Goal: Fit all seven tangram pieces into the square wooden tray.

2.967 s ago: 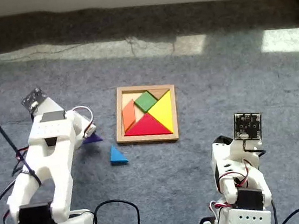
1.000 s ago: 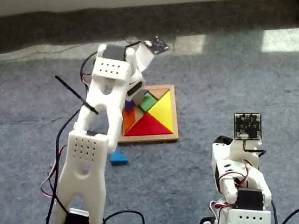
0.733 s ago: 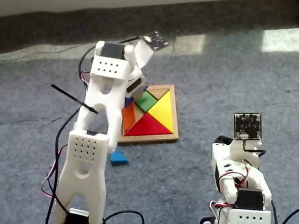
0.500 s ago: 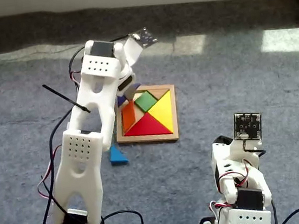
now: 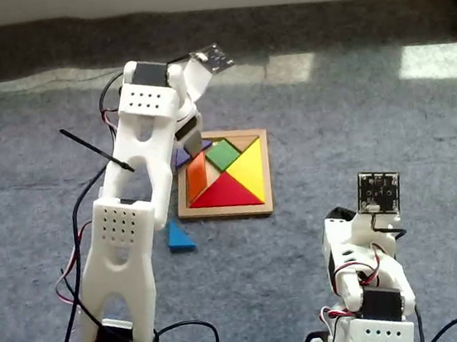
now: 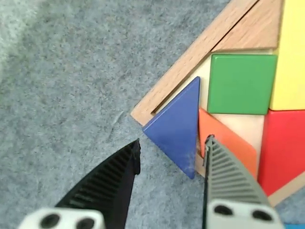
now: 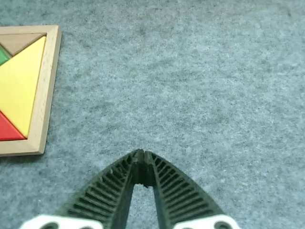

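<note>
- While the left pincer (image 6: 173, 141) is held open, a dark blue triangle (image 6: 176, 126) is seen between its spread jaws, laid partly across the rim of the tray (image 6: 200, 50) at its 10 o'clock corner.
- A green square (image 6: 240, 83), orange piece (image 6: 224, 143), yellow triangle (image 5: 249, 168) and red triangle (image 5: 227, 192) are seated inside.
- A light blue triangle (image 5: 179, 237) is found on the desk (image 5: 354, 105), at 7 o'clock from the tray.
- The right pincer (image 7: 143, 157) is seen closed and empty, at 4 o'clock.
</note>
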`<state>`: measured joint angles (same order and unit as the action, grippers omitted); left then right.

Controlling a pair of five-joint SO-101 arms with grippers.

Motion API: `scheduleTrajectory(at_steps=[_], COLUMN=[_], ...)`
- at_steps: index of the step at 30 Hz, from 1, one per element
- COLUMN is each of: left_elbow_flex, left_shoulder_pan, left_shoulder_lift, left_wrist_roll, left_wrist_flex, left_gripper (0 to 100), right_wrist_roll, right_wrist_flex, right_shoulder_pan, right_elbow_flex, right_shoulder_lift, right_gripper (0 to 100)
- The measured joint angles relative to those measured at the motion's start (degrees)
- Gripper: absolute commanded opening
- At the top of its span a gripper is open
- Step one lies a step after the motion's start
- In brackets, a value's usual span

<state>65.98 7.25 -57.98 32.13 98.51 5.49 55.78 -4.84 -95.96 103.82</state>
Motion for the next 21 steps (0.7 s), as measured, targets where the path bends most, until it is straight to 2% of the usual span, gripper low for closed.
scheduleTrajectory(at_steps=[8, 21], left_elbow_flex=[0.0, 1.2], left_shoulder_pan=[-2.1, -1.0], left_shoulder_lift=[0.0, -6.5], left_wrist_roll=[-1.8, -2.2], left_wrist_flex=[-2.1, -4.2], left_gripper=[13, 12], right_wrist_roll=[0.0, 0.0], right_wrist_flex=[0.0, 0.0], right_shoulder_pan=[0.0, 0.0], right_elbow_flex=[0.0, 0.0], right_shoulder_lift=[0.0, 0.0], right_gripper=[0.8, 0.8])
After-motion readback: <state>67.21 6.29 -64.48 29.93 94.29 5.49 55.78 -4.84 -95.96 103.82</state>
